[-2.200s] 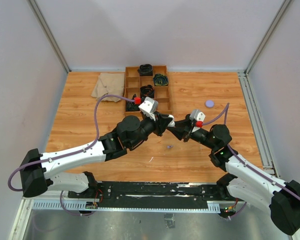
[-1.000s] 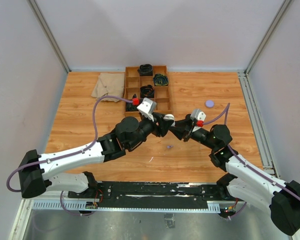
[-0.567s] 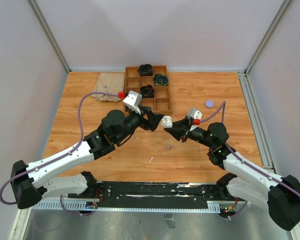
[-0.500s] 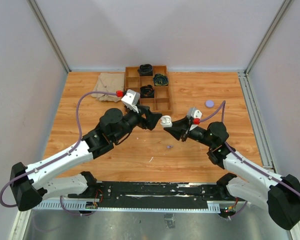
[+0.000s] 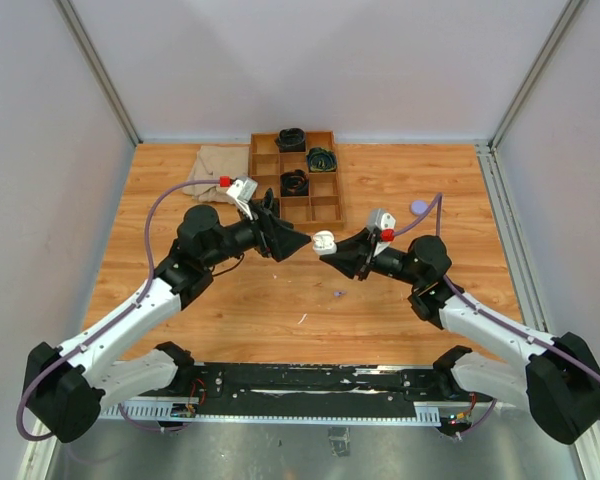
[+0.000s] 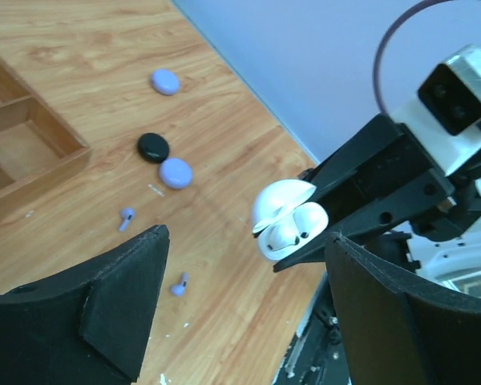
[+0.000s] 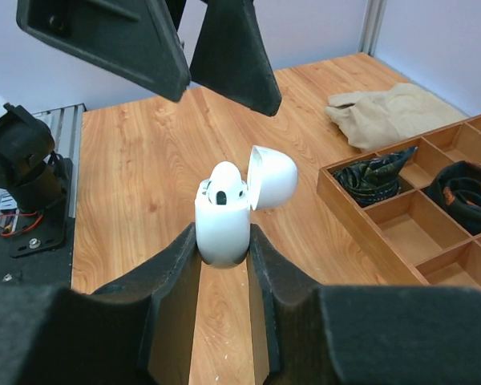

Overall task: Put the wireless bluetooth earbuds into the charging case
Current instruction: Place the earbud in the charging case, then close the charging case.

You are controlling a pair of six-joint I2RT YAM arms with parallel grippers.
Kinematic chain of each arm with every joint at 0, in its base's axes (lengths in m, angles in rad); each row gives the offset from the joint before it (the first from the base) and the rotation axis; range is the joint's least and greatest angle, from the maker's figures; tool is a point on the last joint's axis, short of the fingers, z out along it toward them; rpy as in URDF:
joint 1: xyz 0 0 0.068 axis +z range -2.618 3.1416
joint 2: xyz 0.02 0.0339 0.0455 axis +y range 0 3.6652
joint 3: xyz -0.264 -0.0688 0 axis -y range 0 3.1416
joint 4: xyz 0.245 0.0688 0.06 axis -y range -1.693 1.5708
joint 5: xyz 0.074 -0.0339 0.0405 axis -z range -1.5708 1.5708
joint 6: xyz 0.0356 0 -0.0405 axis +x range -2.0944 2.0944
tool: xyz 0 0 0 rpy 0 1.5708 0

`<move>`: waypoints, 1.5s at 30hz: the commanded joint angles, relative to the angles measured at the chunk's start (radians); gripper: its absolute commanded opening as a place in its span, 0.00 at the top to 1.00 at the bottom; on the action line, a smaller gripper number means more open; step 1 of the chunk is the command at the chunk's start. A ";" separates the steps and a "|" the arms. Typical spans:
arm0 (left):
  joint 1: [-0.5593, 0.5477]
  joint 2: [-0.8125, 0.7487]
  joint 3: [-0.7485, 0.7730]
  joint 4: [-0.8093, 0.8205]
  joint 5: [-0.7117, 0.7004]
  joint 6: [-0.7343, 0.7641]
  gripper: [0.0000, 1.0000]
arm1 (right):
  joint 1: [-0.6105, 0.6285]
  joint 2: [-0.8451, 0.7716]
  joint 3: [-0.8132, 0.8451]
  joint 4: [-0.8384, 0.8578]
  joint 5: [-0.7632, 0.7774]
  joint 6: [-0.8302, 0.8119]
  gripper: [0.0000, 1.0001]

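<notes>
Holding an open case above the table

The right gripper (image 5: 330, 247) stood clamped on the lower body of the glossy white plastic charging case (image 7: 222, 226), raised over the wooden tabletop (image 5: 180, 200), its hinged lid tipped back. The left gripper (image 5: 296, 241) hung just beside the case, apart from it, jaws spread wide and empty. Rounded white earbuds (image 7: 224, 180) sat in the case's wells, above the right fingers. Two tiny lilac stemmed earbuds (image 6: 127, 216) lay loose on the wood, below both grippers.

Left tool (image 5: 296, 243) agape, right tool (image 5: 332, 252) clamped
</notes>
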 commanded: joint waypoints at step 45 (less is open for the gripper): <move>0.061 0.122 -0.213 0.754 0.330 -0.411 0.31 | -0.014 0.096 0.107 0.050 -0.179 0.173 0.89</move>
